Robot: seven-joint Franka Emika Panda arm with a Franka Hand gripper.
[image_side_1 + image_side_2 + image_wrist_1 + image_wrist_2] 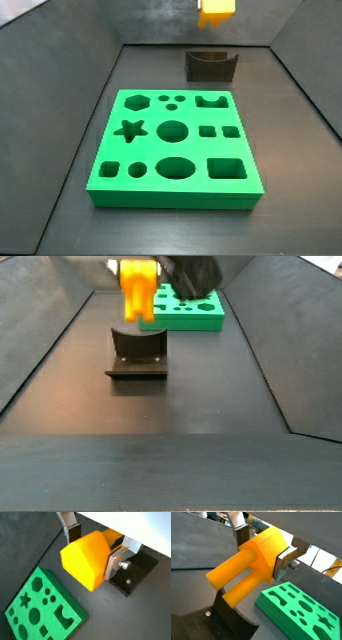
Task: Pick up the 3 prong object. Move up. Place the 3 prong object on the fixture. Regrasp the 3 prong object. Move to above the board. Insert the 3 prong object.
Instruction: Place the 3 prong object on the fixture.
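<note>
While the gripper [93, 549] hangs in the air above the fixture [136, 354], its two flat silver fingers [120, 562] are closed against opposite sides of the 3 prong object [85, 559], which fills the gap between them; in a wrist view the orange-yellow block body sits clamped between the plates, and in a wrist view [248, 567] the prongs stick out past the fingertips, pointing away from the gripper; in a side view the 3 prong object [136, 296] hangs with its prongs downward, directly over the notch of the dark fixture and clear of it, with a gap between prong tips and the fixture; in a side view only the lower part of the piece [217, 11] shows at the upper edge of the picture, above the fixture [210, 65]; the fixture stands on the dark floor [294, 200], just beyond one short end of the board [174, 145] and apart from it; the bright green board lies flat on the floor, its cutouts open: a star, a hexagon, circles, squares, an oval and three small holes; in both wrist views the board [40, 609] lies off to one side of the gripper, well below the held piece; dark sloping walls [54, 346] enclose the floor on each side
</note>
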